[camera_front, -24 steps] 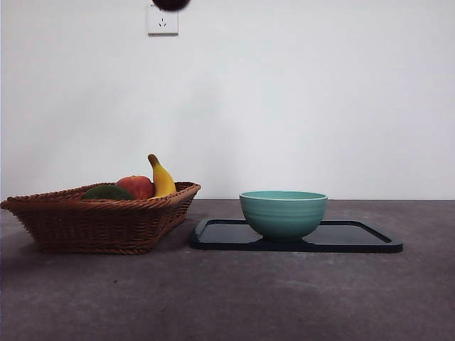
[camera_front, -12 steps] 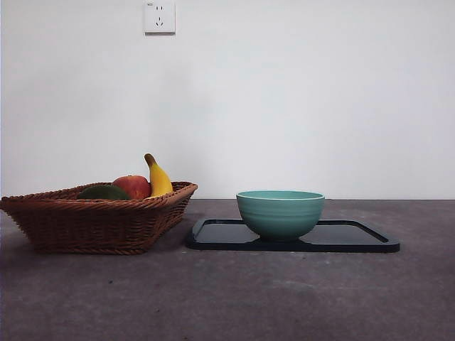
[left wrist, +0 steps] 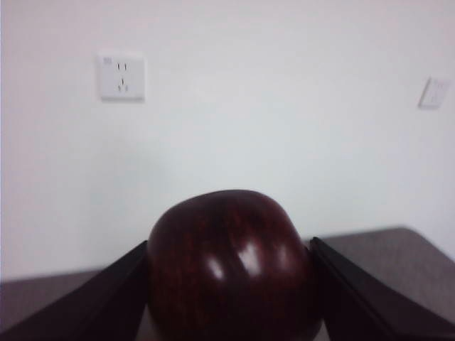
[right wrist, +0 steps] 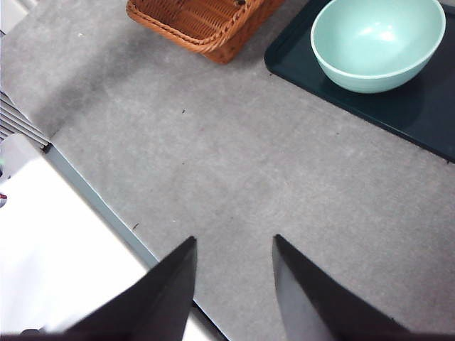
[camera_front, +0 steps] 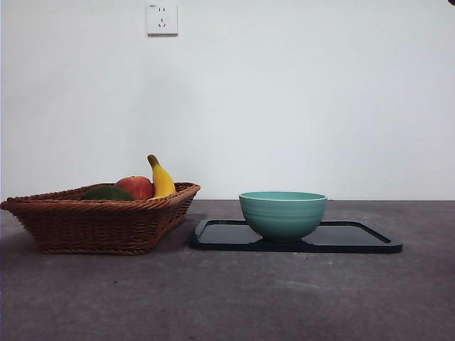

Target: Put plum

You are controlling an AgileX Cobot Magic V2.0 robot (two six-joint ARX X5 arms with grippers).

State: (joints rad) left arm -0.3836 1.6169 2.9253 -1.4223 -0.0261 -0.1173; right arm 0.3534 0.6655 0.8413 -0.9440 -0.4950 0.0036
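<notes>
1. The left gripper [left wrist: 231, 284] pinches the plum [left wrist: 231, 273] between its two black jaws, one pressed against each side of the glossy dark maroon fruit.
2. The plum is held high in the air, facing the white wall and its socket [left wrist: 121, 76]. It does not show in the front view, so it is above that camera's sight.
3. The right gripper [right wrist: 231, 284] waits over bare grey table near the table's edge, its jaws spread apart with nothing between them.
4. Below stand a wicker basket [camera_front: 99, 220] with a banana [camera_front: 161, 179], a red apple [camera_front: 136, 187] and a dark green fruit [camera_front: 106, 193] in it, and just beside it a black tray [camera_front: 355, 238] carrying a teal bowl [camera_front: 283, 213].
5. The task does not name a destination. Judging by the layout, the empty bowl on the tray is the likely place, though that is a guess.
6. To do the step well, I would carry the plum level until it is centred over the bowl's mouth, and keep the pinch steady, since smooth round skin could slip if the grip loosens on the way.
7. The descent should be straight and slow, clear of the rim, with the jaws opened only once the fruit is low inside, so that it neither bounces out nor nudges the bowl across the tray.
</notes>
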